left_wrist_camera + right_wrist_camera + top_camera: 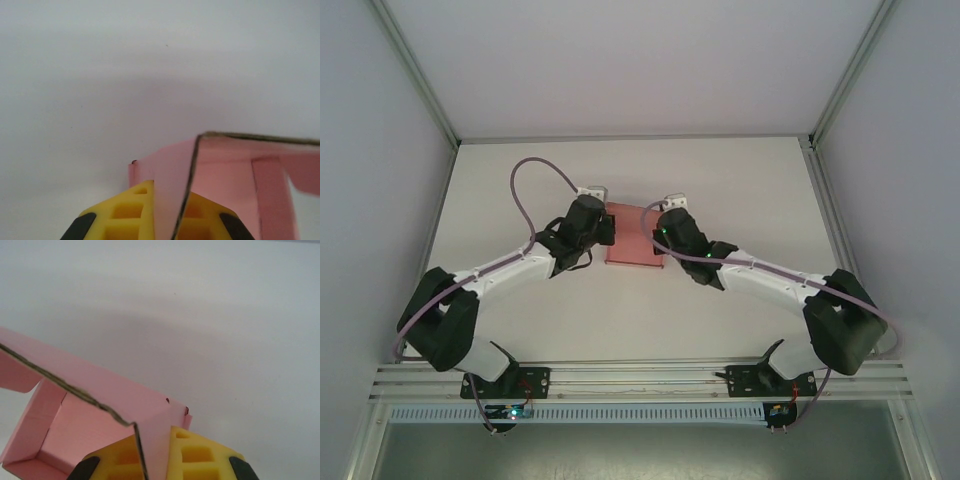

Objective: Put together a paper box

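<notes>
— Left gripper [606,230] from above, where?
— At the left edge of the paper box [632,242], out in the middle of the white table [520,310]. Squeezed shut on that edge.
— And the right gripper [656,234]?
— At the right edge of the same pink box, facing the left one. Pinched shut too, with the box between the two.
— Lying flat?
— Hard to tell from up high. Looks like a small pink rectangle, a bit darker along the near edge.
— Now from the left wrist?
— Left gripper [167,222] low in the picture, with yellow pads [125,217] on both sides of a thin pink wall. Clamped on it. Paper box [225,175] open, wall standing up, brown cut edge along the top, a flap [305,175] sticking out at the far right.
— Touching the table?
— Cannot say; plain white behind it.
— And from the right wrist?
— Right gripper [155,462] also low, yellow pads [200,455] hugging a corner wall of the paper box [75,425]. Closed on it. Inside of the box open to see: pink floor, pink side walls, one long wall tilted across the left of the picture.
</notes>
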Controlling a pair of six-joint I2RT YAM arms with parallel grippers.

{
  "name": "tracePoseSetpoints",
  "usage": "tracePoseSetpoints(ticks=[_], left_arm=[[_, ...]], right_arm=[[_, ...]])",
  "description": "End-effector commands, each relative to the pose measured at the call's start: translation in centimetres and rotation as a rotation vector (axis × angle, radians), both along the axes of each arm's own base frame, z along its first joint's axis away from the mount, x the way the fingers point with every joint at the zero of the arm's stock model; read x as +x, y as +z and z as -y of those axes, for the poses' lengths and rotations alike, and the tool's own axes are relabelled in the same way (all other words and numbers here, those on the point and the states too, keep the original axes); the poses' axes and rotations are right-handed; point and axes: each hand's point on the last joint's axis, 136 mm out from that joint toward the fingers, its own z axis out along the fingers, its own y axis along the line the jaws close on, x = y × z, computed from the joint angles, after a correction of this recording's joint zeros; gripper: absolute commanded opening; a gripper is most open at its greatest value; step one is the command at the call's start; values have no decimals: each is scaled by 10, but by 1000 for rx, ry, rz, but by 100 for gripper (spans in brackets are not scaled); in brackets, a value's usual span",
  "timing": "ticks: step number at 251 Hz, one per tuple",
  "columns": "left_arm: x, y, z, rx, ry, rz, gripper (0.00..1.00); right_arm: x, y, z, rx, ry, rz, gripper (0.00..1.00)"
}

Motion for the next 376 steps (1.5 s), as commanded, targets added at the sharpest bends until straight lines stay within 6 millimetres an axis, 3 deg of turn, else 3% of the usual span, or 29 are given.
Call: tracePoseSetpoints(ticks=[1, 46, 104, 136, 202, 222, 246, 257, 274, 289, 295, 297, 341, 376], left_arm=[[5, 25, 51, -199, -72, 55, 0], [-18, 0, 60, -156, -167, 24, 0], [-57, -39, 34, -86, -198, -34, 0], [-77, -62, 23, -63, -220, -69, 0], [-107, -94, 11, -8, -275, -133, 0], [-114, -102, 5, 27, -273, -173, 6], [-122, -98, 1, 40, -281, -203, 26], [-125, -91, -2, 46, -271, -208, 33], [-126, -72, -12, 58, -217, -218, 51], [-130, -53, -16, 55, -216, -205, 75], [-131, -46, -19, 57, -210, -200, 96], [-132, -44, -20, 56, -209, -199, 99], [-140, -2, -41, 27, -88, -227, 100], [-121, 13, -52, -74, 60, -328, 100]], right_arm=[[1, 27, -42, 252, 4, 99, 0], [-4, 7, -32, 314, -67, 136, 0], [-33, -22, -37, 226, 18, 133, 0], [-49, -33, -24, 163, 34, 144, 0], [-82, -52, -6, -50, 252, 231, 0], [-86, -61, 2, -64, 255, 244, 0], [-89, -70, 9, -95, 252, 236, 0], [-91, -74, 10, -104, 261, 225, 0], [-93, -79, 12, -121, 257, 207, 0], [-93, -80, 16, -143, 243, 208, 0], [-93, -81, 17, -149, 238, 208, 0], [-92, -81, 17, -152, 238, 208, 0], [-96, -92, 13, -228, 295, 184, 0], [-101, -97, 11, -252, 332, 207, 0]])
